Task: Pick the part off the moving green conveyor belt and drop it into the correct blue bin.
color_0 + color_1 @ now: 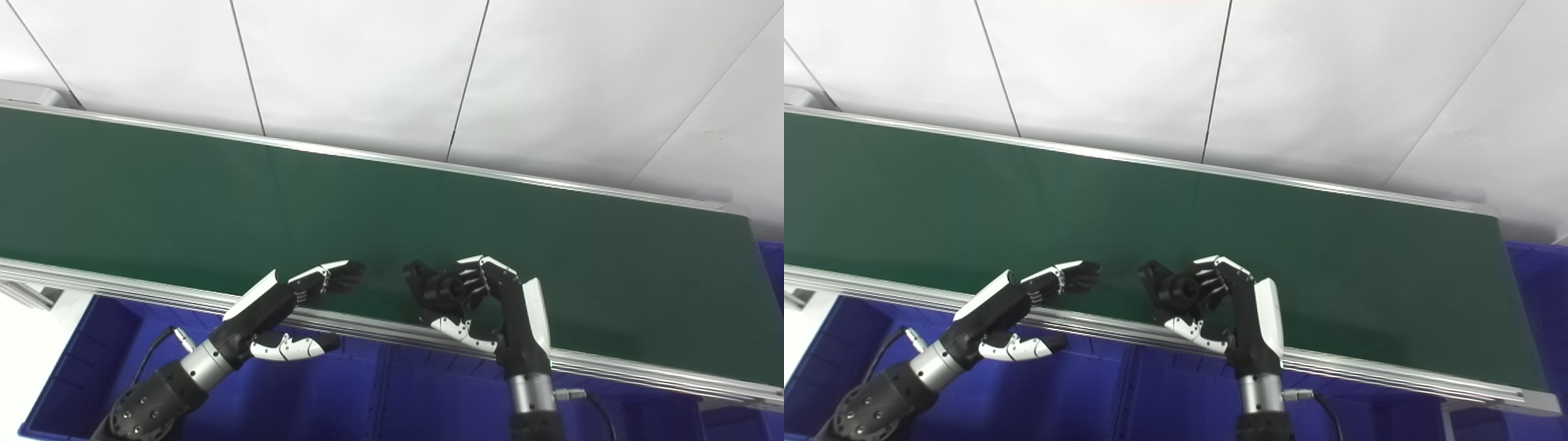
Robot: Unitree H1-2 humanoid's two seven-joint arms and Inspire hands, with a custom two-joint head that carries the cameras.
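A black part (433, 288) with a round bore is in my right hand (484, 300), just above the near edge of the green conveyor belt (184, 196). The right hand's fingers curl over the part and its thumb sits below it; it also shows in the right eye view (1171, 290). My left hand (288, 300) is open and empty, fingers stretched over the belt's near edge to the left of the part. Blue bins (343, 398) lie below the belt's near rail.
A metal rail (122, 285) runs along the belt's near edge and another along its far edge. A white panelled wall (367, 61) stands behind. Another blue bin (1540, 282) sits past the belt's right end.
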